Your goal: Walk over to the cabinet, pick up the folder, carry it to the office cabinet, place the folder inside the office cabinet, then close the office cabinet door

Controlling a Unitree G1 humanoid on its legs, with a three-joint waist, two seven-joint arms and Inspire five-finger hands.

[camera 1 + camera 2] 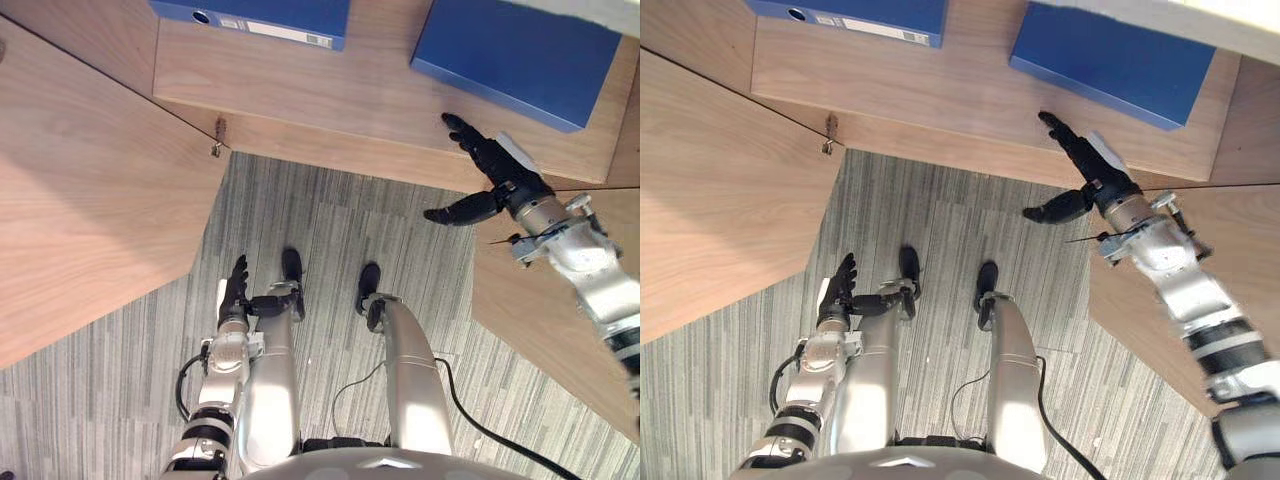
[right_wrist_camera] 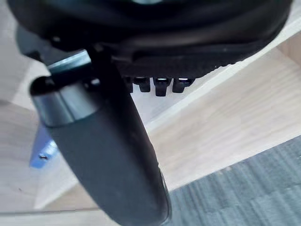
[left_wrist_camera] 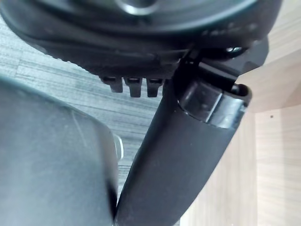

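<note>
Two blue folders lie on the wooden shelf (image 1: pixel 340 90) of the open cabinet: one at the right (image 1: pixel 520 55), one at the left (image 1: pixel 260 18). My right hand (image 1: pixel 497 168) hovers over the shelf's front edge, just short of the right folder. It is open, with fingers straight and thumb (image 2: pixel 103 141) spread, and holds nothing. A corner of a blue folder (image 2: pixel 42 149) shows past it in the right wrist view. My left hand (image 1: pixel 235 292) hangs open and idle low at my side, over the carpet.
The cabinet's left door (image 1: pixel 90 210) stands swung out toward me, with a small metal hinge (image 1: pixel 217 142) at its corner. The right door (image 1: pixel 540 310) is also open, under my right forearm. Grey striped carpet (image 1: pixel 330 230) lies between the doors.
</note>
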